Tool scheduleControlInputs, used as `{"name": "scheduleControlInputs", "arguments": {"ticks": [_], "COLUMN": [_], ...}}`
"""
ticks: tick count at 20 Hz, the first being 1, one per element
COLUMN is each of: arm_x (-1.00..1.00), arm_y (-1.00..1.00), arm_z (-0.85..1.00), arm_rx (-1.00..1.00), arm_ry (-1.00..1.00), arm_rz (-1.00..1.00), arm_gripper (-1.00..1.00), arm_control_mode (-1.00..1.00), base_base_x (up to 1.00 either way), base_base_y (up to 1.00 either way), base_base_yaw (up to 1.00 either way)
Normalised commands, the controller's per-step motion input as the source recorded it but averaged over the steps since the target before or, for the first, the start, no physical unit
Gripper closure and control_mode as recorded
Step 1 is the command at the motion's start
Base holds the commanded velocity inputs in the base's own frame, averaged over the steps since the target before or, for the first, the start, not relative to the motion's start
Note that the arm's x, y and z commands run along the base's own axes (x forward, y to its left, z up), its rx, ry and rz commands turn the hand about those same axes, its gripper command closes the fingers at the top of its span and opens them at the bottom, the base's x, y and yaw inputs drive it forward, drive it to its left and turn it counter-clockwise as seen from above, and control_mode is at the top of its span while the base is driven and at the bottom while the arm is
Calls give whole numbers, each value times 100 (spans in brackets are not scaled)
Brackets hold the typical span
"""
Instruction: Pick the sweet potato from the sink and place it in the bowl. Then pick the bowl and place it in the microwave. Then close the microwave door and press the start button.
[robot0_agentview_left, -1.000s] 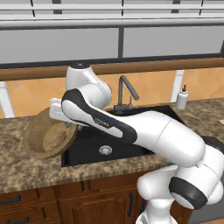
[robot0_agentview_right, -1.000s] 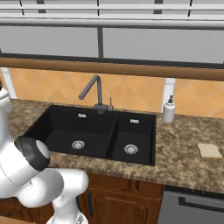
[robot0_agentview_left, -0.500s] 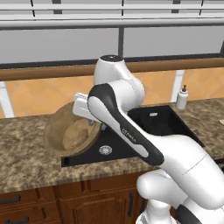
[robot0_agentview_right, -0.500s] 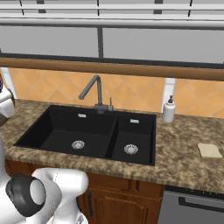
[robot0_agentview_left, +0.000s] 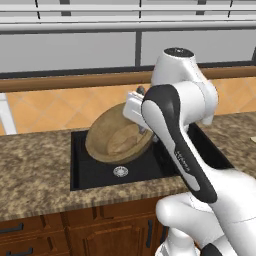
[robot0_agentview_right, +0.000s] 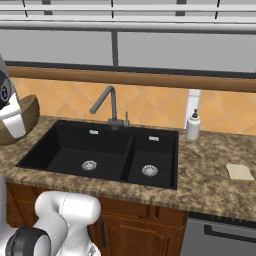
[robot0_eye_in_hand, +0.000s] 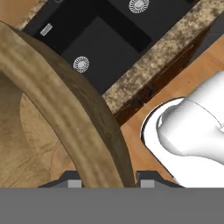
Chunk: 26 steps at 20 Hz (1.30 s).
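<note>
The wooden bowl hangs tilted on its side above the left basin of the black sink, its hollow facing the left base camera. My gripper is shut on the bowl's thick rim, one fingertip on each side. From the right base the bowl and my hand peek in at the left edge, left of the sink and its faucet. I cannot make out the sweet potato inside the bowl. The microwave is out of view.
Speckled granite counter surrounds the sink. A white soap dispenser stands by the sink's back right corner, and a tan pad lies on the counter at the far right. Wood cabinet fronts run below.
My arm has swung to the right and risen, carrying the bowl from over the left counter to above the sink; the bowl has come into the right base view's left edge.
</note>
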Motion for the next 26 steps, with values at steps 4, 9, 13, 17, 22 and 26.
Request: {"name": "scheduleControlInputs", "arguments": {"ticks": [4,9,13,17,22,26], "arm_x": [-21,-49,-32,-4,-4,-20], "arm_y": [-64,-58,-42,-45,-48,-28], "arm_z": [29,16,2,1,19,24], "arm_rx": [5,7,5,6,11,9], "arm_ry": [-1,0,-5,-8,-3,0], "arm_rz": [-33,-17,-10,-20,-18,-10], "arm_gripper": [100,100,100,100,100,100], "arm_control_mode": [-100,-100,-100,-100,-100,-100], "base_base_x": [0,0,0,0,0,0], "base_base_y": [0,0,0,0,0,0], "base_base_yaw": [0,0,0,0,0,0]}}
